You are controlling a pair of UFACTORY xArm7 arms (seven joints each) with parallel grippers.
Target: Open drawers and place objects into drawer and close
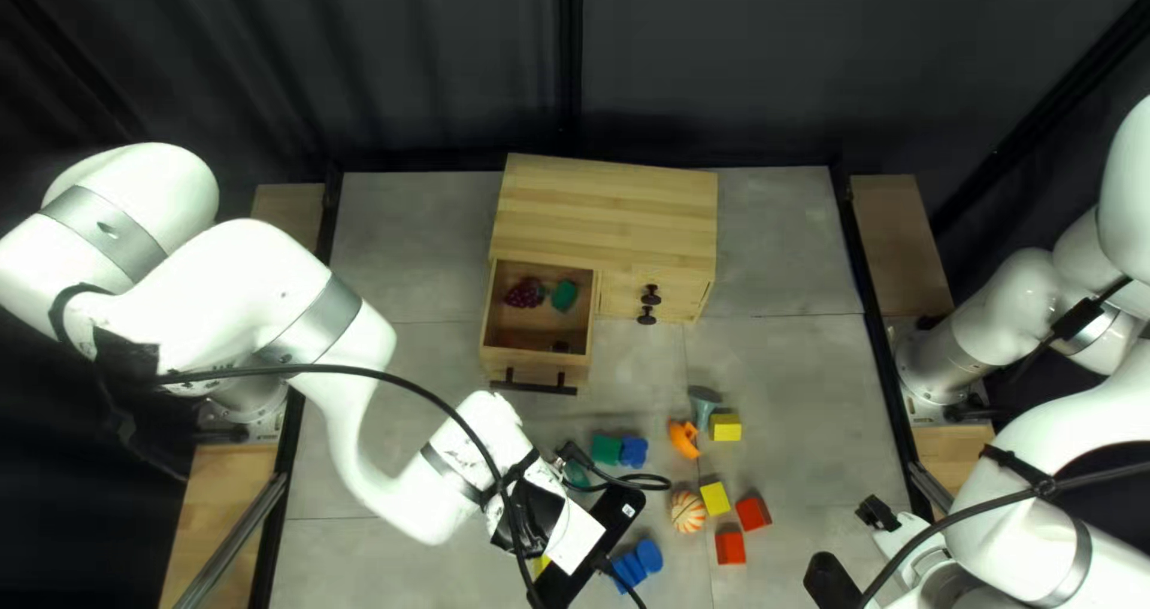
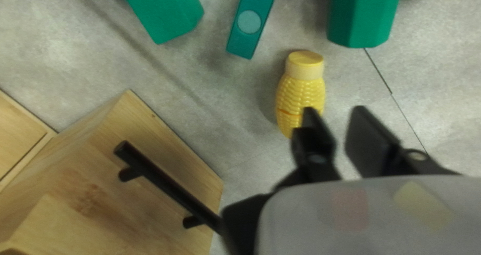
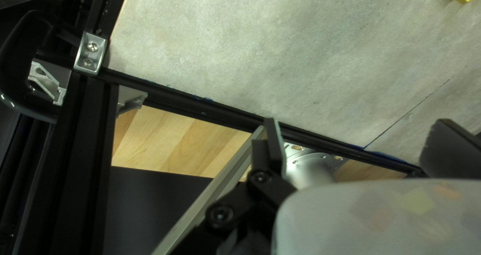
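Note:
The wooden cabinet (image 1: 605, 214) has its left drawer (image 1: 539, 354) pulled out. Inside lie a dark red bunch (image 1: 524, 294) and a green piece (image 1: 564, 297). My left gripper (image 1: 534, 516) is just in front of this drawer, fingertips hidden under the wrist. In the left wrist view the left gripper (image 2: 336, 118) is open with a modest gap; a yellow corn toy (image 2: 300, 97) lies ahead, partly behind one finger, and the drawer's black handle (image 2: 168, 185) is beside it. My right gripper (image 1: 853, 547) stands near the table's right front; its wrist view shows the right gripper (image 3: 353, 137) wide open and empty.
Green blocks (image 1: 607, 450) and a blue piece (image 1: 634, 451) lie before the drawer. To their right are an orange toy (image 1: 683, 439), yellow cubes (image 1: 715, 498), red cubes (image 1: 731, 547) and a striped ball (image 1: 688, 512). A black frame rail (image 3: 200, 104) runs under my right gripper.

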